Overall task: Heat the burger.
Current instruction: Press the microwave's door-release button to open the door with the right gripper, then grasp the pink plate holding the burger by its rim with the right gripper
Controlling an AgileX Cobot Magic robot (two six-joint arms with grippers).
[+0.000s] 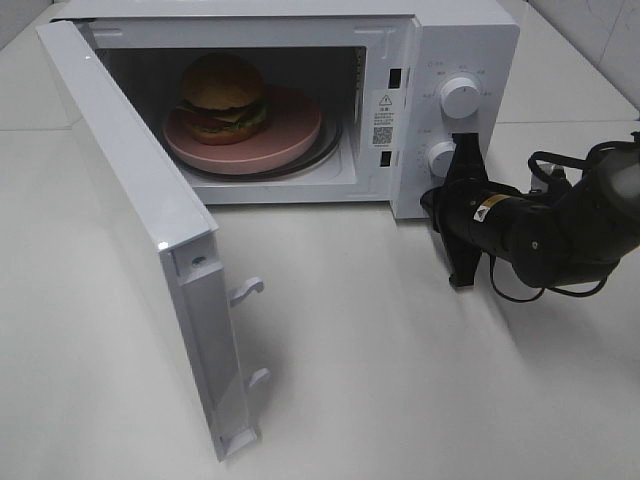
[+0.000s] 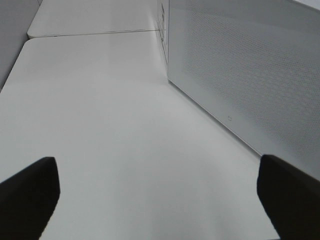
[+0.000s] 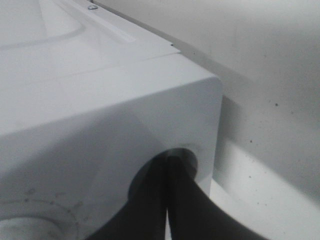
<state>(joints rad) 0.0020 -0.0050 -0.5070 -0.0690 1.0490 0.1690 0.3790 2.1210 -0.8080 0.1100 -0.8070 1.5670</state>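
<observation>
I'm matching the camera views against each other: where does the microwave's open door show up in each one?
Exterior high: the microwave door, swung wide open, at left.
Left wrist: its dotted white panel, seen close.
Right wrist: not in it.
Shared landmark: the microwave casing, at the exterior view's top and filling the right wrist view.

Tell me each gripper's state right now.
Left gripper: open, holding nothing.
Right gripper: shut, holding nothing, tip at the button below the lower knob.

Lower knob partly hidden behind right pincer, label print too small to read
</observation>
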